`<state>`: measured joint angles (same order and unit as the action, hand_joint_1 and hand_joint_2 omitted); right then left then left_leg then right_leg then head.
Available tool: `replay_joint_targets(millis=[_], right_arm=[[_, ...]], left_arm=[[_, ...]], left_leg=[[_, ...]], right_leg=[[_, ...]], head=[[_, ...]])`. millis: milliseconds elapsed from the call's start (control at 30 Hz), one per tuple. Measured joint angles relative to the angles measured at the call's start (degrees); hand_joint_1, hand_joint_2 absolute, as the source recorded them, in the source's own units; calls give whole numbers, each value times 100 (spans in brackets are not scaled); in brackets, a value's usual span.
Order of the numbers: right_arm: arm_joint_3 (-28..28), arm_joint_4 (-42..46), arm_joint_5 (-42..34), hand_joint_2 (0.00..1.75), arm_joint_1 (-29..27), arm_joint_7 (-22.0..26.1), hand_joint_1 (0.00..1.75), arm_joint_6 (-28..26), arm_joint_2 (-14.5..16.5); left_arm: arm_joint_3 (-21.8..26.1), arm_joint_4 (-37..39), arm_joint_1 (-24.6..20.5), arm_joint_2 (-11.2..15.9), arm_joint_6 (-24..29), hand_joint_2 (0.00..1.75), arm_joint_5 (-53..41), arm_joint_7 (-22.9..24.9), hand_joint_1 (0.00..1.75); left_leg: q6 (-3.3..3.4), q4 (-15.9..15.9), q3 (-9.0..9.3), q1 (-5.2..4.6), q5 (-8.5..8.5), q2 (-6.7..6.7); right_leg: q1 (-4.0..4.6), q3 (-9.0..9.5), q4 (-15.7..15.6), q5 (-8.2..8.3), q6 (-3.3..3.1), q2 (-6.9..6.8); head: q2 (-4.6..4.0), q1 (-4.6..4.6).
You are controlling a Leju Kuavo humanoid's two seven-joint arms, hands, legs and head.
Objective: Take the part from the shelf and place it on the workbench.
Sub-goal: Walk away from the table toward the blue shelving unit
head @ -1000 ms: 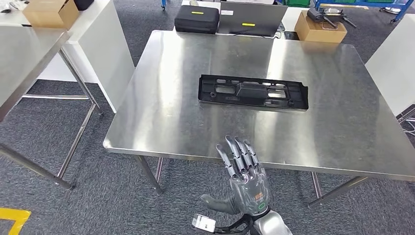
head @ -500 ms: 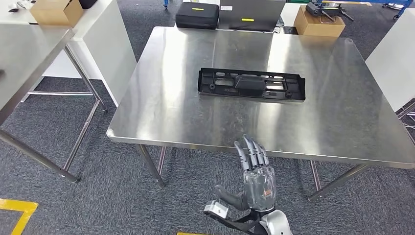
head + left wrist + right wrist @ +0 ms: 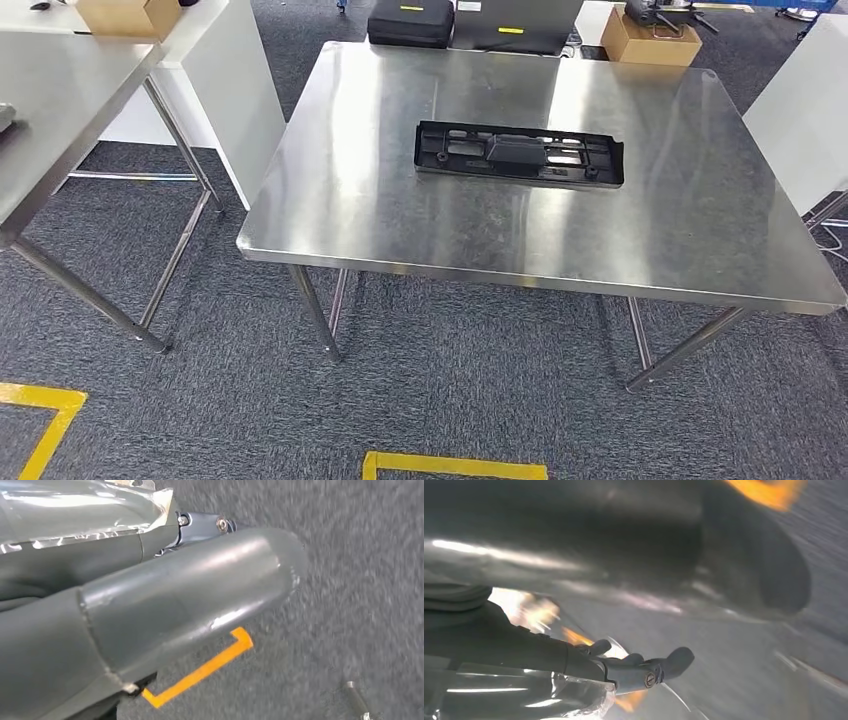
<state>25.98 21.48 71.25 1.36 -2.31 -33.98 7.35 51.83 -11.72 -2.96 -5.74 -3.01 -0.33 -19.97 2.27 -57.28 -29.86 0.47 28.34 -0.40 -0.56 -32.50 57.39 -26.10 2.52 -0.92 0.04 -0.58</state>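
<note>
The long black plastic part lies flat on the steel workbench, toward its far middle, with nothing touching it. In the left wrist view my left hand hangs over grey carpet, its thick thumb stretched out and nothing in it. The right wrist view is blurred; my right hand shows there with its fingers extended and empty, also above the floor.
A second steel table stands at the left beside a white cabinet. A black case and a cardboard box sit behind the workbench. Yellow floor tape marks the carpet in front; a white unit is at the right.
My right hand, raised and spread below the workbench edge before, has dropped out of the head view. The whole picture has shifted, so the camera has moved; the part has stayed on the workbench.
</note>
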Motion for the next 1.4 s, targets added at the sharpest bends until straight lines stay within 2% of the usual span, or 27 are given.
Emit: replay_joint_targets(millis=[67, 133, 167, 200, 267, 333, 367, 433, 500, 533, 600, 633, 667, 733, 800, 867, 900, 967, 1033, 1067, 1133, 1167, 1200, 1233, 1300, 1367, 1400], right_arm=[[173, -277, 15, 0, 3, -74, 0, 52, 20], [283, -473, 21, 0, 22, -112, 0, 84, 41], [333, -557, 8, 0, 35, -163, 0, 155, 46], [384, -631, -19, 0, 52, -266, 0, 314, 51], [492, -747, -83, 0, 94, -623, 0, 858, 63], [564, -812, -81, 0, 134, -1072, 0, 1491, 92], [580, -836, -44, 0, 146, -1258, 0, 1766, 118], [587, -882, 55, 0, 156, -1472, 0, 2154, 179], [586, -936, 165, 0, 158, -1528, 0, 2352, 242], [581, -953, 218, 0, 161, -1523, 0, 2403, 268], [561, -970, 312, 0, 171, -1486, 0, 2467, 300], [551, -973, 345, 0, 173, -1464, 0, 2486, 309], [545, -977, 368, 0, 174, -1447, 0, 2506, 310], [541, -982, 383, 0, 177, -1436, 0, 2535, 307], [541, -983, 383, 0, 182, -1442, 0, 2548, 305], [542, -984, 364, 0, 188, -1454, 0, 2563, 305], [543, -984, 350, 0, 191, -1460, 0, 2576, 305], [543, -985, 322, 0, 188, -1466, 0, 2605, 303], [543, -991, 303, 0, 185, -1470, 0, 2618, 291], [544, -994, 293, 0, 184, -1472, 0, 2624, 285], [547, -998, 266, 0, 186, -1473, 0, 2633, 279], [550, -998, 252, 0, 186, -1470, 0, 2634, 277], [552, -998, 238, 0, 185, -1464, 0, 2630, 273], [555, -998, 225, 0, 185, -1456, 0, 2626, 267], [560, -998, 203, 0, 189, -1443, 0, 2620, 253], [562, -998, 194, 0, 201, -1441, 0, 2619, 241], [564, -998, 191, 0, 207, -1441, 0, 2619, 237]], left_arm=[[-19, 1, 1, 7, 2, 0, -13, -1, 0], [-23, 1, 1, 20, 2, 0, -18, -1, 0], [-24, 1, 1, 25, 2, 0, -22, -1, 0], [-27, 1, 1, 28, 2, 0, -33, -1, 0], [-40, 1, 2, 30, 3, 0, -70, -1, 0], [-70, 1, 1, 29, 6, 0, -126, 1, 0], [-86, 1, 1, 29, 6, 0, -154, 3, 0], [-124, 1, 1, 32, -1, 0, -206, 5, 0], [-162, 4, 13, 43, -32, 0, -263, 4, 0], [-183, 6, 23, 47, -60, 0, -298, 1, 0], [-235, 12, 34, 47, -125, 0, -364, -14, 0], [-264, 14, 34, 46, -156, 0, -389, -25, 0], [-293, 15, 33, 45, -184, 0, -411, -35, 0], [-337, 16, 32, 45, -225, 0, -446, -51, 0], [-373, 16, 26, 45, -252, 0, -477, -62, 0], [-413, 16, 16, 44, -274, 0, -498, -74, 0], [-428, 16, 14, 43, -283, 0, -506, -81, 0], [-445, 16, 20, 40, -291, 0, -524, -91, 0], [-459, 23, 19, 24, -291, 0, -545, -95, 0], [-469, 26, 16, 17, -292, 0, -554, -96, 0], [-490, 29, 10, 12, -299, 0, -569, -100, 0], [-501, 29, 10, 12, -307, 0, -578, -102, 0], [-512, 29, 10, 10, -320, 0, -593, -103, 0], [-522, 29, 10, 9, -335, 0, -608, -104, 0], [-547, 29, 6, 4, -362, 0, -638, -105, 0], [-579, 29, 2, 3, -373, 0, -663, -105, 0], [-593, 29, -2, 3, -377, 0, -674, -106, 0]], left_leg=[[134, 28, -118, -2, -115, 40], [182, 25, -260, -25, -219, 63], [184, 24, -330, -35, -273, 72], [180, 22, -398, -43, -327, 78], [155, 19, -519, -48, -433, 83], [105, 12, -609, -58, -537, 79], [72, 16, -631, -65, -593, 81], [8, 31, -651, -74, -697, 87], [-54, -29, -701, -58, -657, 80], [-91, -165, -751, -48, -477, 67], [-166, -742, -888, -20, 129, 44], [-199, -1108, -946, -5, 395, 40], [-226, -1418, -968, 10, 532, 40], [-260, -1568, -803, 48, 433, 42], [-275, -970, -309, 89, 177, 40], [-267, -261, 142, 83, 152, 17], [-253, -77, 230, 65, 195, 5], [-175, -10, 189, 23, 169, 4], [-35, 20, 88, 17, 67, 37], [37, 38, 26, 22, 5, 56], [108, 40, -108, 18, -112, 78], [118, 38, -187, 11, -176, 90], [115, 35, -273, 6, -241, 100], [107, 31, -358, 4, -306, 108], [72, 21, -512, 4, -436, 116], [9, 9, -605, -13, -552, 115], [-28, 10, -624, -19, -608, 118]], right_leg=[[-10, -217, 439, -359, -43, 31], [-18, -448, 1192, -804, -89, 45], [-19, -489, 1479, -913, -75, 47], [-18, -435, 1580, -910, -37, 48], [-12, -15, 1152, -686, 43, 49], [15, 628, 231, -558, 29, 50], [36, 828, -114, -552, -1, 53], [75, 921, -378, -556, -66, 63], [11, 825, -351, -469, -159, 59], [-18, 777, -350, -412, -225, 48], [-26, 659, -345, -295, -315, 24], [-17, 594, -336, -242, -333, 15], [-11, 530, -316, -194, -328, 9], [-13, 390, -241, -119, -296, 3], [-26, 243, -132, -72, -251, 2], [-16, 117, -41, -26, -186, -1], [-9, 74, -18, 4, -141, -4], [7, 18, -14, 91, -34, -4], [2, -90, 105, -6, 3, 10], [5, -185, 296, -181, -17, 21], [-11, -416, 962, -674, -94, 42], [-17, -487, 1302, -836, -98, 46], [-18, -489, 1527, -880, -66, 49], [-19, -405, 1576, -809, -11, 51], [-24, 48, 1106, -532, 91, 52], [-9, 680, 197, -509, 67, 64], [3, 876, -140, -565, 24, 72]], head=[[0, 19], [0, 38], [0, 38], [0, 38], [0, 40], [0, 43], [0, 40], [0, 41], [0, 34], [0, 20], [0, -7], [0, -15], [0, -15], [0, -15], [0, -17], [0, -18], [0, -19], [0, -15], [0, -14], [0, 2], [0, 39], [0, 53], [0, 54], [0, 54], [0, 55], [0, 51], [0, 45]])
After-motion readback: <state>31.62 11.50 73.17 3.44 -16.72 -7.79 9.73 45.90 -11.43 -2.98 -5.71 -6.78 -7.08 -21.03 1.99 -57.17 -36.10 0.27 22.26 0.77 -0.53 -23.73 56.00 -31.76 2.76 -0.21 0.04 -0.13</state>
